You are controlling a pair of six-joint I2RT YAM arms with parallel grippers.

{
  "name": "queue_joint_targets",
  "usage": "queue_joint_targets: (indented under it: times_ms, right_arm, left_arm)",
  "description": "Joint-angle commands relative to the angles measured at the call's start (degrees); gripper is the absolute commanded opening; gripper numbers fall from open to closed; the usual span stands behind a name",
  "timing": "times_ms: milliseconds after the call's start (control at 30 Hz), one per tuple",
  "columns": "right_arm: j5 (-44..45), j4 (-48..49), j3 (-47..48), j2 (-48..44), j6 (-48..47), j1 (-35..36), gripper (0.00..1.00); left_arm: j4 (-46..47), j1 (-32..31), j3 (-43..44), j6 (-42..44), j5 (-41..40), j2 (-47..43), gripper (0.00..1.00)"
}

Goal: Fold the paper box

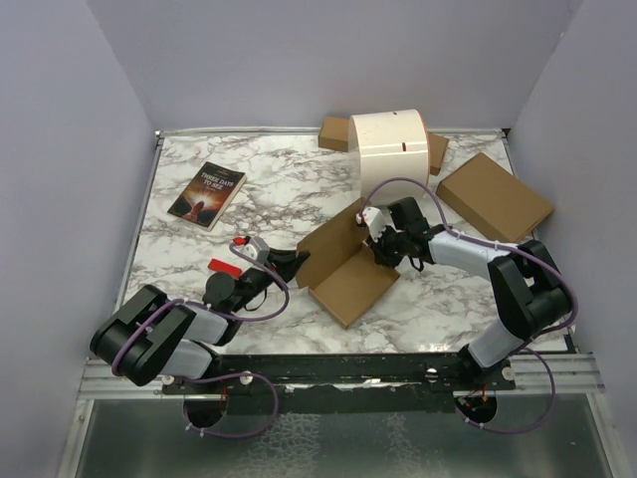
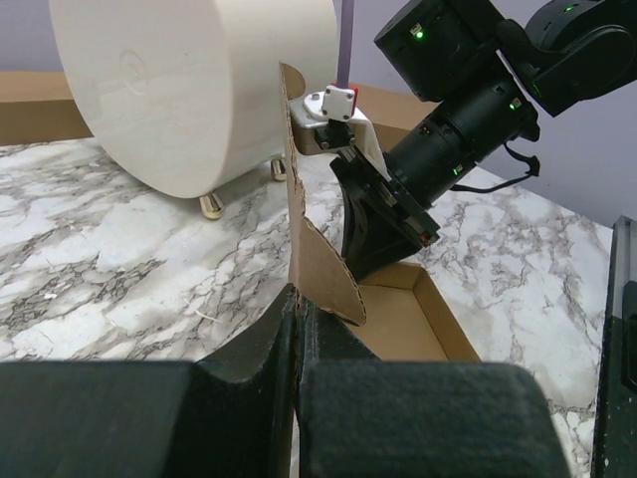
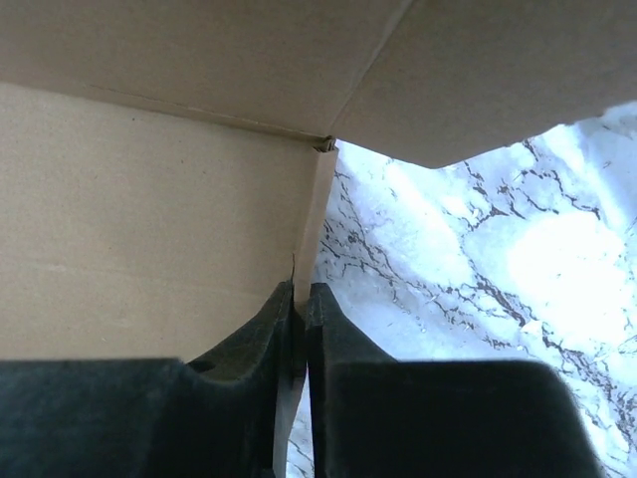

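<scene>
The paper box [image 1: 350, 282] is plain brown cardboard, lying half folded at the table's middle with one long panel [image 1: 331, 242] raised. My left gripper [image 1: 293, 262] is shut on the box's left end. In the left wrist view its jaws [image 2: 296, 311] pinch an upright flap [image 2: 317, 261], and the tray part of the paper box [image 2: 418, 324] lies beyond. My right gripper [image 1: 382, 250] is shut on the far right side wall. In the right wrist view its jaws [image 3: 300, 299] clamp a thin cardboard edge, with a broad panel [image 3: 139, 219] of the paper box to the left.
A book [image 1: 207, 193] lies at the back left. A white cylinder [image 1: 390, 147] stands at the back, with cardboard pieces [image 1: 334, 132] behind it. A larger, thicker brown box [image 1: 494, 196] sits at the back right. Purple walls close three sides.
</scene>
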Motion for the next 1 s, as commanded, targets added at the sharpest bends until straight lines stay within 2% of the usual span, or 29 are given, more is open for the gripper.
queue_joint_targets:
  times_ms: [0, 100, 267, 667, 833, 967]
  right_arm:
    - [2.0, -0.7, -0.2, 0.3, -1.5, -0.2, 0.16]
    - [1.0, -1.6, -0.1, -0.7, -1.7, -0.2, 0.29]
    - [-2.2, -5.6, 0.4, -2.4, -5.5, -1.1, 0.40]
    - [-12.2, -12.4, 1.9, -2.7, -10.3, -2.1, 0.48]
    - [-8.4, -11.5, 1.4, -2.7, -10.0, -2.3, 0.47]
    - [-4.8, -9.1, 0.9, -1.8, -8.0, -2.3, 0.38]
  left_arm:
    - [13.7, -0.3, 0.8, 1.0, -0.6, 0.2, 0.00]
    - [13.7, -0.3, 0.5, 1.2, -1.0, -0.1, 0.00]
    - [13.7, -0.3, 0.1, 1.9, -1.7, -0.3, 0.00]
    - [13.7, -0.3, 0.2, 2.3, -2.0, -0.4, 0.00]
    - [13.7, -0.3, 0.2, 2.5, -1.9, -0.5, 0.00]
    - [13.7, -0.3, 0.4, 2.4, -1.7, -0.4, 0.00]
